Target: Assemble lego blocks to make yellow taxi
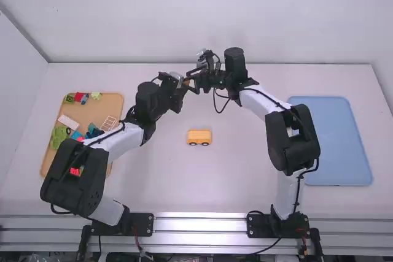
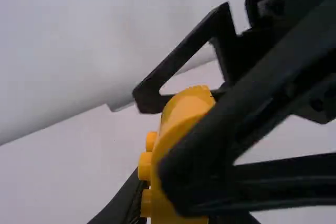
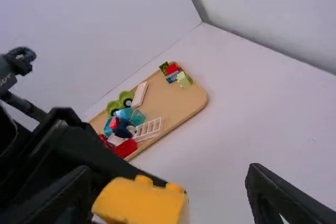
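And there it was: my left pincer [image 1: 183, 84] gripped the yellow block [image 3: 139, 203] in the air, while my right pincer [image 1: 193, 77] stood wide open around it! Down on the white table [image 1: 239, 170], between my arms, sat the yellow wheeled piece [image 1: 199, 135], touching neither pincer.

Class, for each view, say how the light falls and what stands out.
High view: even light on the table, bright bands along the metal rail; right wrist view: right claw dark against the table; left wrist view: yellow Lego block bright beside that dark claw.
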